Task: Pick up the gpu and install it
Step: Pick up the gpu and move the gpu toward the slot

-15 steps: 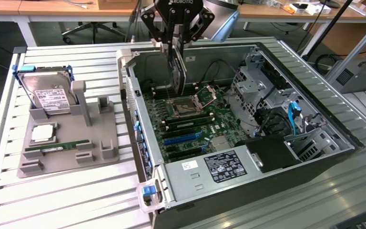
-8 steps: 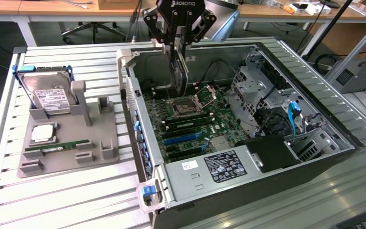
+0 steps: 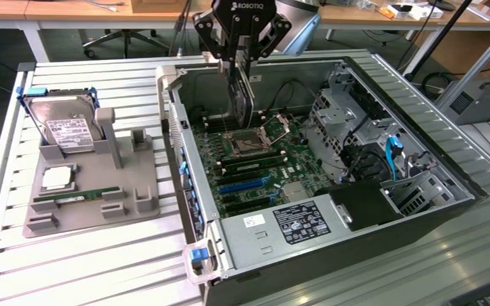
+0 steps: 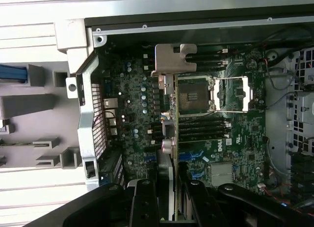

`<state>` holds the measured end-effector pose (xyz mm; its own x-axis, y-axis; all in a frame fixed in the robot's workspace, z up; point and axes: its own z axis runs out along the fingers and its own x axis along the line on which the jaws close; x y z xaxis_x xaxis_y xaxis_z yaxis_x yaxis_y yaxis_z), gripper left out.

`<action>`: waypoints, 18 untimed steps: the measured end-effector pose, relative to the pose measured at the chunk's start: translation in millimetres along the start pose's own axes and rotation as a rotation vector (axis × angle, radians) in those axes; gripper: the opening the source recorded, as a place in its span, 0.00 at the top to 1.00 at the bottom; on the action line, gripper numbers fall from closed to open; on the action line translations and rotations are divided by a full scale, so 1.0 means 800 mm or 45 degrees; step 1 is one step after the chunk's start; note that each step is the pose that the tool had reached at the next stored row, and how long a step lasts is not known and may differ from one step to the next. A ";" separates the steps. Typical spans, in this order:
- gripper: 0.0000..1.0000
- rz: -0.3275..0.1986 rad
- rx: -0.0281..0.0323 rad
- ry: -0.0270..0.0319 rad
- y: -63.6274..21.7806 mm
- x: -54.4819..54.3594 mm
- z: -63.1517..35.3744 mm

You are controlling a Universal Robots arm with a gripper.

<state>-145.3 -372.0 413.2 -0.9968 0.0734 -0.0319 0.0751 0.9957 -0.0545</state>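
Your tool (image 3: 240, 56) was clenched on the upper end of the gpu (image 3: 245, 95). The card hung upright directly below the tool, inside the open computer case (image 3: 449, 191) on the worktop (image 3: 100, 255). It hung over the motherboard (image 3: 289, 159), near the processor socket (image 3: 249, 141), not yet seated. Its silver bracket (image 4: 174, 60) was along one short side of the card.

Open computer case (image 3: 381, 255), hard drive (image 3: 64, 127)
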 end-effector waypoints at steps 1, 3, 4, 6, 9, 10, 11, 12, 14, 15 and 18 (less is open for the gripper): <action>0.73 0.000 0.0000 0.0000 0.000 -0.001 0.000; 0.73 0.000 0.0000 0.0000 0.000 -0.002 0.001; 0.73 0.000 -0.0001 -0.0001 0.000 -0.002 0.001; 0.73 0.000 0.0001 0.0001 0.000 -0.003 0.002; 0.73 0.000 0.0001 0.0001 0.000 -0.003 0.003; 0.73 0.000 0.0000 0.0001 0.000 -0.003 0.004; 0.73 0.000 0.0000 0.0001 0.000 -0.003 0.004; 0.73 0.000 0.0000 0.0000 0.000 -0.003 0.004; 0.73 0.000 0.0000 0.0000 0.000 -0.004 0.005; 0.73 0.000 0.0001 0.0000 0.000 -0.004 0.006; 0.73 0.000 0.0001 0.0000 -0.001 -0.005 0.007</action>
<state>-141.5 -373.1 407.5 -0.9968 0.0734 -0.0319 0.0751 0.9957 -0.0545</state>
